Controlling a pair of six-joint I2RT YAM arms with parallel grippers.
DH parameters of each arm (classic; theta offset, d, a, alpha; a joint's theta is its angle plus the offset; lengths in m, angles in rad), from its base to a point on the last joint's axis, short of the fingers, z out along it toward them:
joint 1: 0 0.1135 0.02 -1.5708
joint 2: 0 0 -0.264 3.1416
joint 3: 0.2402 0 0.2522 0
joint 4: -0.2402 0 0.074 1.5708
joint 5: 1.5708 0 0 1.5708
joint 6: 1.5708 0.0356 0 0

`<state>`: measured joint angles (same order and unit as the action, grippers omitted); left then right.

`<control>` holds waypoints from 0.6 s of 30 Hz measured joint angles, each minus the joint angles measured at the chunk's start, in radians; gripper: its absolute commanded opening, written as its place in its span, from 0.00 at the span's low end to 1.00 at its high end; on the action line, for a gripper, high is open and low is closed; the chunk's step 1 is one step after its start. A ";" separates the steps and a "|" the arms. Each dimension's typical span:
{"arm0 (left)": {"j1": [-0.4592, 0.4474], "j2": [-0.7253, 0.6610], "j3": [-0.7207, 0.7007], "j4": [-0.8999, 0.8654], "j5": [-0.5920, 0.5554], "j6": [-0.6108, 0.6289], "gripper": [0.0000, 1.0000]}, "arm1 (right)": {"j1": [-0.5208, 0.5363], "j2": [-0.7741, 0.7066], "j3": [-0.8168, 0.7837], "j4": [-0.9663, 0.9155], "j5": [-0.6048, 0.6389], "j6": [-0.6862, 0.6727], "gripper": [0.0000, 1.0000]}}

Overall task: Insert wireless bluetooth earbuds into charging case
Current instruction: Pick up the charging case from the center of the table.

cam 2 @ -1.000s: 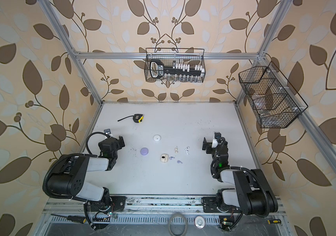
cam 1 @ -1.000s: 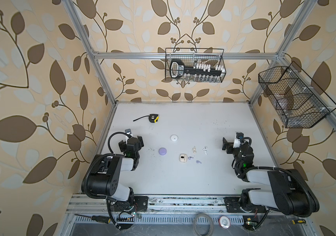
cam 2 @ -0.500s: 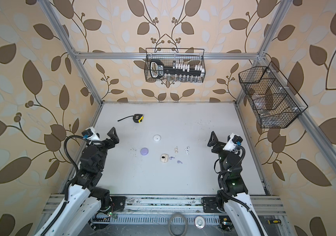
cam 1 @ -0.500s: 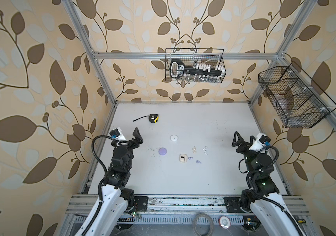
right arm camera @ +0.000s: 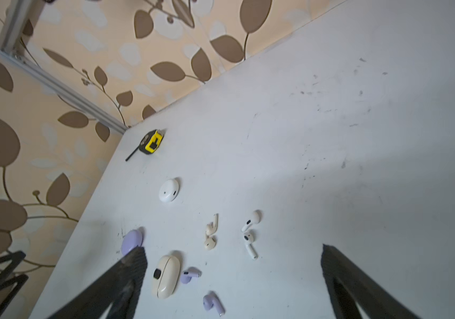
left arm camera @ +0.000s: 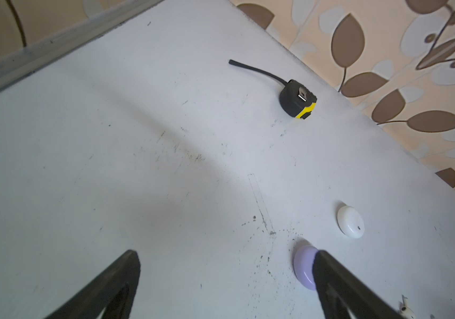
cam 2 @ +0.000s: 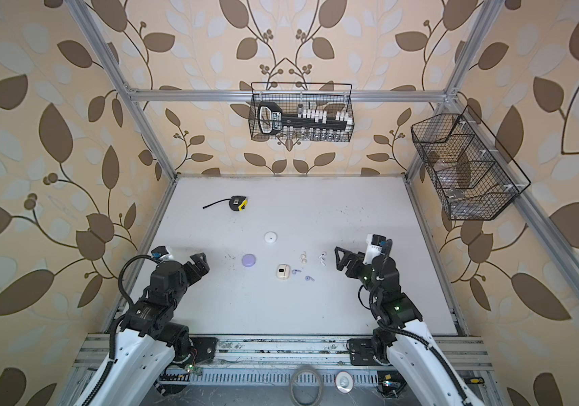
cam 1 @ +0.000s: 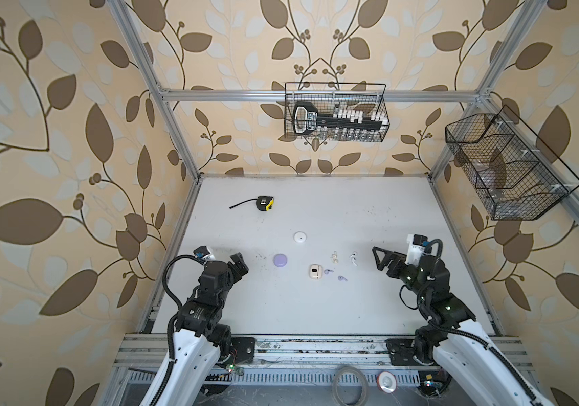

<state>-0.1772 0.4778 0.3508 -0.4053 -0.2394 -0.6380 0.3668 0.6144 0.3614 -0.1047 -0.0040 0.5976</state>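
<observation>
Left arm (cam 1: 216,277), right arm (cam 1: 418,277) angled inward above table (cam 1: 298,309); jaws spread, empty.

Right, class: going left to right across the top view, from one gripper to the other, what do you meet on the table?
left gripper, lilac case, white case, cream case, cream earbuds, white earbuds, right gripper
</observation>
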 measured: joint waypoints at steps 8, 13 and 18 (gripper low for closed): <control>-0.001 0.032 -0.004 -0.003 0.076 -0.017 0.99 | 0.583 0.485 0.383 -0.166 0.442 0.020 0.88; -0.001 -0.072 -0.018 -0.005 0.080 -0.023 0.99 | 0.679 0.792 0.532 -0.229 0.524 0.039 0.84; -0.001 -0.089 -0.027 -0.011 0.080 -0.025 0.99 | 0.680 0.965 0.581 -0.267 0.523 0.046 0.84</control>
<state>-0.1783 0.3885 0.3237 -0.4168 -0.1589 -0.6628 1.0470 1.5795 0.9421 -0.3714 0.5194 0.6434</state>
